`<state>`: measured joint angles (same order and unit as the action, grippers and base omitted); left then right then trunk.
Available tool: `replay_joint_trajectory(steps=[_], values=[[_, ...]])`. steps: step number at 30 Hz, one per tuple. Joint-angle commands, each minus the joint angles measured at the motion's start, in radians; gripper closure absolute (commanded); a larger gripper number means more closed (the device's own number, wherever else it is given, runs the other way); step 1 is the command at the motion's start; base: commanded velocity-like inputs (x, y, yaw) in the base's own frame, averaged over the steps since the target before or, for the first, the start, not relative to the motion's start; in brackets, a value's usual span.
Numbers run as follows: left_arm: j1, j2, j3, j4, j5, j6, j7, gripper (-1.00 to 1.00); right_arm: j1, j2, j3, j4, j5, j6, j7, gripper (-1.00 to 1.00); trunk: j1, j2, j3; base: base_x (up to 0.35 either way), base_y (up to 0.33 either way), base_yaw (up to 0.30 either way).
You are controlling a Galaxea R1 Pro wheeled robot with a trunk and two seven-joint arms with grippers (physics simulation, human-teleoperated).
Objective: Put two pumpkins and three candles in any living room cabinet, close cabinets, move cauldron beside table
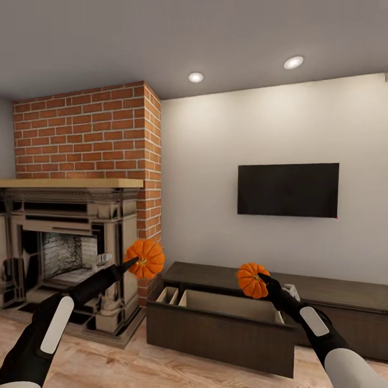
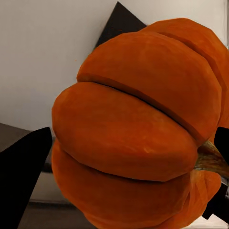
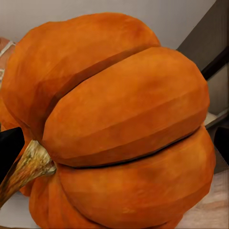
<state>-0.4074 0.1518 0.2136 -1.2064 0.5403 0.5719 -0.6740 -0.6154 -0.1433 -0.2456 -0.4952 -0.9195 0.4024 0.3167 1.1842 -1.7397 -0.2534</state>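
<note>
Each of my grippers holds a ribbed orange pumpkin in the air. My left gripper (image 1: 136, 262) is shut on one pumpkin (image 1: 145, 258) in front of the brick column's foot; up close that pumpkin (image 2: 138, 129) sits between dark fingers (image 2: 24, 167). My right gripper (image 1: 262, 280) is shut on the other pumpkin (image 1: 252, 280), above the right part of the open drawer; in the right wrist view this pumpkin (image 3: 119, 124) shows its stem. Below them stands the low dark-brown cabinet (image 1: 334, 302) with one wide drawer (image 1: 221, 331) pulled out, its beige inside showing.
A brick column (image 1: 91, 132) rises over a fireplace (image 1: 64, 253) at the left. A black TV (image 1: 288, 189) hangs on the pale wall above the cabinet. Light wood floor (image 1: 134, 366) lies in front of the drawer.
</note>
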Motion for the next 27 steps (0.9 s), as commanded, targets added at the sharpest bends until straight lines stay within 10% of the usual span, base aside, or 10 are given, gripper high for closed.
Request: replay_joint_trajectory(steps=[1,16,27], values=[[-0.001,0.0,0.001,-0.001,0.009,0.008,0.001,1.0,-0.001,0.001,-0.006,0.0,-0.009,0.009,0.001,1.0,-0.004,0.006,0.003,0.0,0.0,-0.224],[-0.001,0.0,0.001,-0.001,0.01,0.008,0.001,1.0,-0.001,0.001,-0.006,0.0,-0.009,0.008,0.0,1.0,-0.062,0.111,0.064,0.0,0.0,-0.217],[-0.001,0.001,0.001,0.0,0.018,0.014,0.007,1.0,-0.001,0.001,-0.007,0.0,-0.009,0.009,-0.001,1.0,-0.062,0.111,0.069,0.073,0.0,-0.073]])
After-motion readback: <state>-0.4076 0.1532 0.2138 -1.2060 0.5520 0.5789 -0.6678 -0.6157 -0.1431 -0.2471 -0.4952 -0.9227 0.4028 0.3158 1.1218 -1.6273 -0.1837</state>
